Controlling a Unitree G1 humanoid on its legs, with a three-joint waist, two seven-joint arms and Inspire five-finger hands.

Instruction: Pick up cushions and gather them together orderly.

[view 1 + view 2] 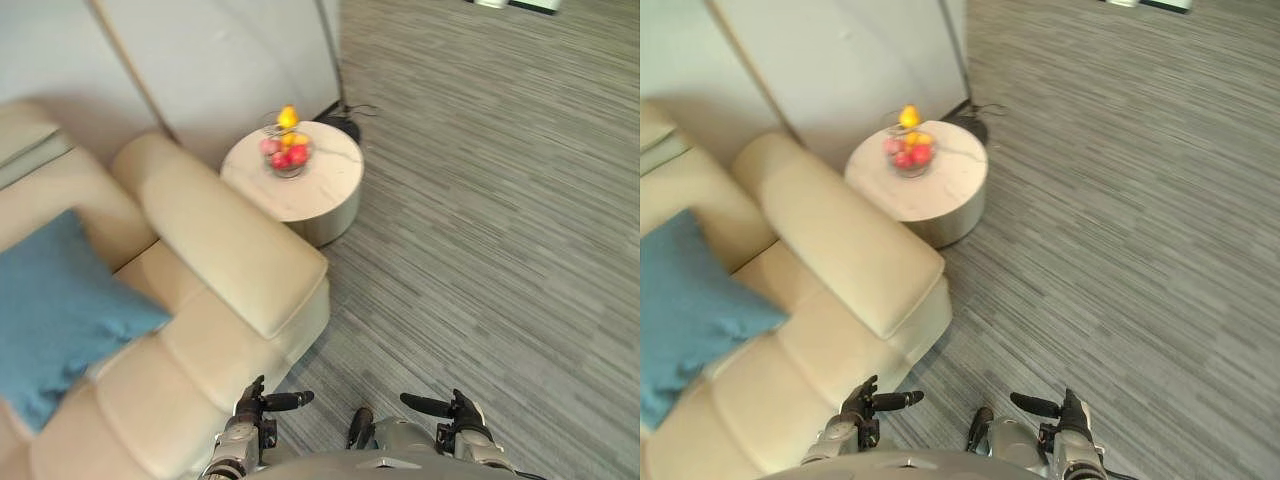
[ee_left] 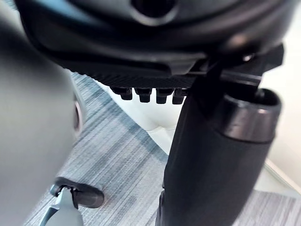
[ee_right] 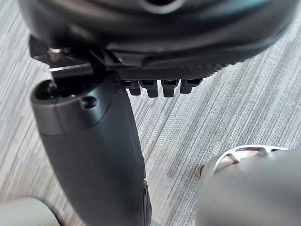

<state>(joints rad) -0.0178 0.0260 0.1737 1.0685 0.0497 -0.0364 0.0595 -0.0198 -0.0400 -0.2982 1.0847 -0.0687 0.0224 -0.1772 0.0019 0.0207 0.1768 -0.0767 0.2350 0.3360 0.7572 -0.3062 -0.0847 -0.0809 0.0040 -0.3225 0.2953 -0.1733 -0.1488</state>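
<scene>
One blue cushion [image 1: 60,320] spotted, left edge, on sofa [image 1: 230,250]. Noted left hand [image 1: 250,415], right hand [image 1: 462,412] slack-fingered, empty, bottom edge. Judged approach step; leftward reach needed next.

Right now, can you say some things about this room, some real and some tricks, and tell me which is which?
1. The blue cushion lies on the cream sofa. True.
2. The left hand is holding the cushion. False: it hangs open and holds nothing, low by the sofa's front.
3. A fruit bowl stands on the round table. True.
4. The round table sits on the sofa's seat. False: it stands on the grey carpet, beside the sofa's arm.
5. The right hand is picking fruit from the bowl. False: it is low over the carpet, far from the bowl, holding nothing.
</scene>
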